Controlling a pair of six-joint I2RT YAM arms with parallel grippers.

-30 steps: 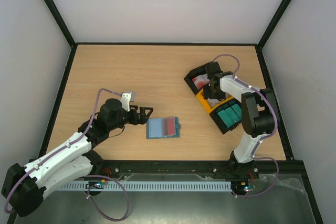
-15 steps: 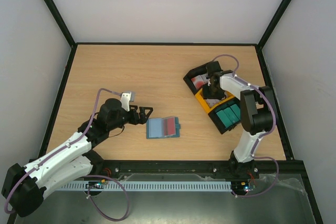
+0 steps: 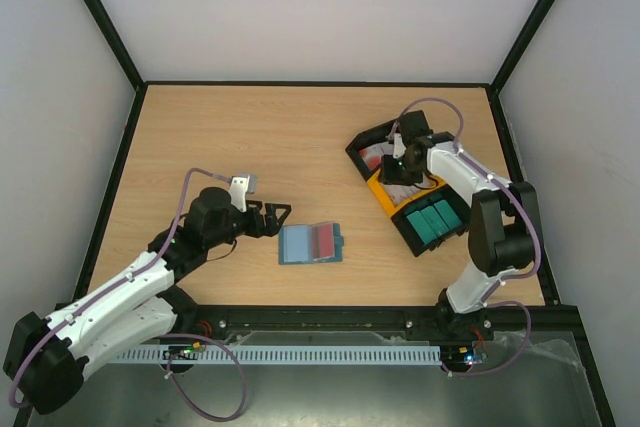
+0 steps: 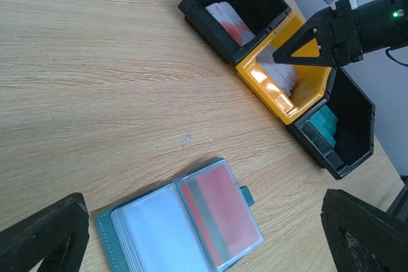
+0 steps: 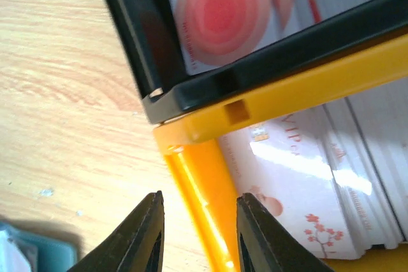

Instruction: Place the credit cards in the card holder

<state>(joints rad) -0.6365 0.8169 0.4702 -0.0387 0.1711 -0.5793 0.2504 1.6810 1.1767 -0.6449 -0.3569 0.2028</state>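
Observation:
The teal card holder (image 3: pixel 311 243) lies open on the table, a reddish credit card (image 4: pixel 223 211) in its right clear sleeve. More credit cards sit in the tray: a white one with red circles (image 5: pixel 223 14) in the black bin (image 3: pixel 372 150), and white flowered ones (image 5: pixel 306 183) in the yellow bin (image 3: pixel 395 197). My right gripper (image 5: pixel 201 234) hangs over the yellow bin's left wall with its jaws narrowly apart, one finger over the table and the other over the cards, holding nothing. My left gripper (image 3: pixel 278 219) stands wide open just left of the holder.
The black bin (image 3: pixel 435 222) at the tray's near end holds teal wallets. The tray lies diagonally at the right of the wooden table (image 3: pixel 250 137). Black frame rails and white walls close in the table's sides.
My right gripper has shifted slightly toward the yellow bin's left wall and its jaws have narrowed. The right elbow swung outward to the right. The left arm and card holder stayed put.

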